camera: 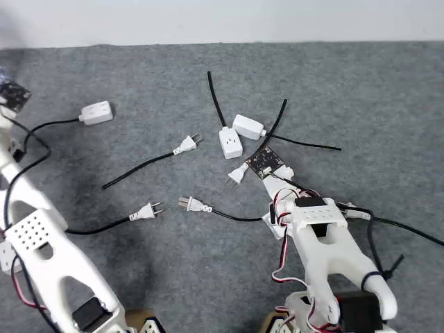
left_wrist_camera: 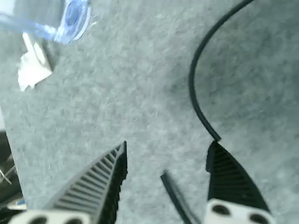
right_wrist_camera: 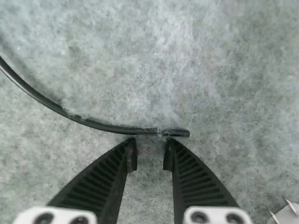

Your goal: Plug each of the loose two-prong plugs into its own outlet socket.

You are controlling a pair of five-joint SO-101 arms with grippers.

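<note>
Mid-frame in the high view, loose two-prong plugs (camera: 186, 144) are lying beside outlet sockets (camera: 230, 142), while the right gripper (right_wrist_camera: 149, 151) is resting barely parted at a black cable (right_wrist_camera: 107, 126) and the left gripper (left_wrist_camera: 168, 154) is gaping wide.

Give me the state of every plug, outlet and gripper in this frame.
Left gripper: wide open, empty.
Right gripper: narrowly open, empty.
Far plug: loose on the carpet.
Left plug: loose.
Middle plug: loose.
Right plug: loose.
Left outlet: nothing plugged in.
Middle outlet: nothing plugged in.
Right outlet: nothing plugged in.
</note>
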